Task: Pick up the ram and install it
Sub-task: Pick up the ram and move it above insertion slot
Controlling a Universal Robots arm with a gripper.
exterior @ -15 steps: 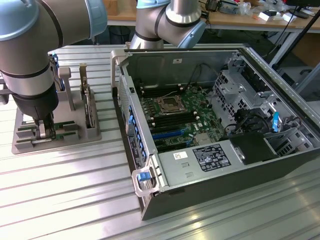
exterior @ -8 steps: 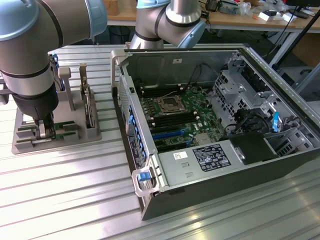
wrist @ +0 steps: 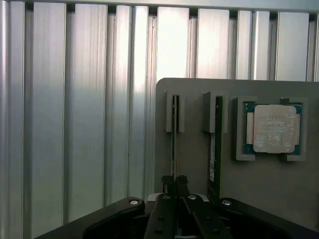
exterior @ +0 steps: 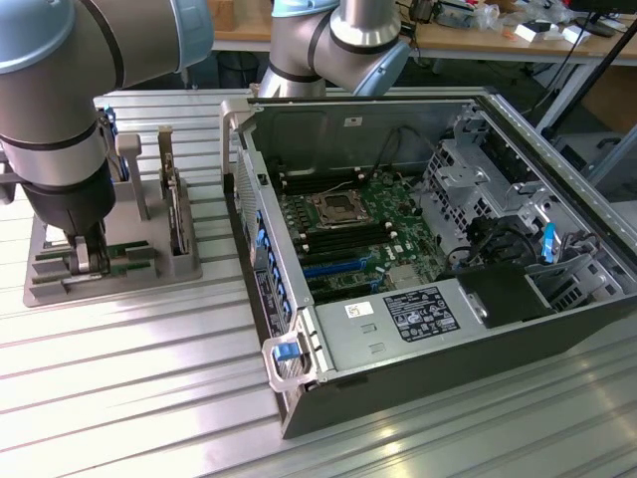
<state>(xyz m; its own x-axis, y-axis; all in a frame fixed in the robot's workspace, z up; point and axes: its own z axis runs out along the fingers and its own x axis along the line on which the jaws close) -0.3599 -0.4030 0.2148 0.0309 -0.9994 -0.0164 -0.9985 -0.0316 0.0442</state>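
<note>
Two green ram sticks stand on edge in slots of a grey holder (wrist: 194, 164). My gripper (wrist: 175, 181) is down on the first ram (wrist: 174, 134), its dark fingers pressed against both faces of the stick's middle, so it is shut on it. The stick still sits in its slot. The second ram (wrist: 218, 144) stands in the neighbouring slot, apart from the fingers. In the exterior view the gripper (exterior: 88, 261) reaches down into the holder (exterior: 60, 284) at the exterior view's left. The open computer case (exterior: 418, 249) lies to its right, with black memory slots (exterior: 348, 239) beside the processor socket.
A square silver processor (wrist: 271, 128) rests in a pocket of the holder beyond the second ram. Upright posts and a flat drive (exterior: 174, 204) rise from the holder near the arm. The case's raised wall (exterior: 249, 199) stands between holder and motherboard. Ribbed metal table (exterior: 149, 378) all around.
</note>
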